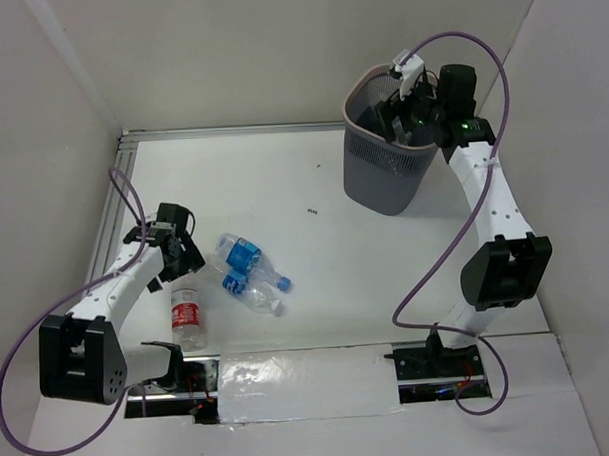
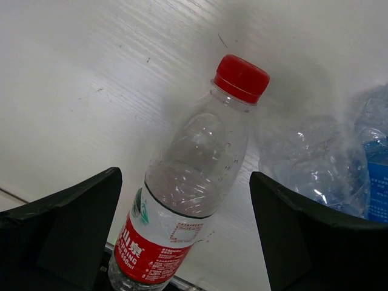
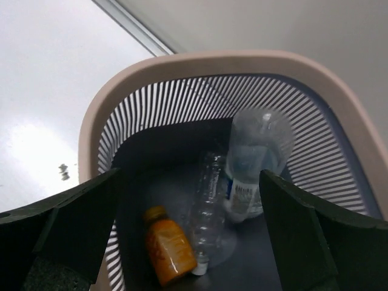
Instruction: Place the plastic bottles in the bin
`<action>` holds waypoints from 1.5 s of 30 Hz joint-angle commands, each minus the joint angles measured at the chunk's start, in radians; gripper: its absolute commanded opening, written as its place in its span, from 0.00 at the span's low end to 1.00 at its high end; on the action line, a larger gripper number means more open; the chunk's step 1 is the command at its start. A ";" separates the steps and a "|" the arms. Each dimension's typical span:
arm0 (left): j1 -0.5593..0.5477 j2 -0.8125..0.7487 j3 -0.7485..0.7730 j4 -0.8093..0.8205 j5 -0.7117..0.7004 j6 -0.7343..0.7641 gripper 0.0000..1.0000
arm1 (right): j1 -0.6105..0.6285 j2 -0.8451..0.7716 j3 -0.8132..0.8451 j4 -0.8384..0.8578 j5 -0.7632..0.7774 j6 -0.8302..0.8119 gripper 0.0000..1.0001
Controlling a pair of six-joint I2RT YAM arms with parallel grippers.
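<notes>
A clear bottle with a red cap and red label (image 2: 194, 176) lies on the white table (image 1: 318, 318), seen at the left (image 1: 188, 317) in the top view. My left gripper (image 2: 188, 236) is open, its fingers on either side of the bottle with gaps, just above it (image 1: 175, 255). Crumpled clear bottles with blue labels (image 1: 248, 270) lie just to its right, one showing in the left wrist view (image 2: 315, 170). My right gripper (image 3: 188, 236) is open and empty over the grey mesh bin (image 1: 382, 160). Inside the bin (image 3: 212, 60) lie an orange bottle (image 3: 168, 254) and two clear bottles (image 3: 251, 163).
White walls close in the table on the left, back and right. A metal rail (image 1: 123, 184) runs along the left and far edges. The bin stands at the far right, next to the right arm's links (image 1: 499, 211). A shiny strip (image 1: 305, 383) lies between the arm bases.
</notes>
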 commanded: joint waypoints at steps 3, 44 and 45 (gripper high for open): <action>-0.003 0.086 -0.008 0.034 0.063 0.061 0.99 | -0.071 -0.119 -0.061 0.093 -0.124 0.107 0.99; -0.528 0.736 1.458 0.790 0.584 0.143 0.00 | -0.154 -0.653 -0.728 -0.470 -0.645 -0.778 0.16; -0.528 0.758 1.458 0.906 0.584 0.115 0.00 | -0.154 -0.666 -0.744 -0.479 -0.635 -0.778 0.16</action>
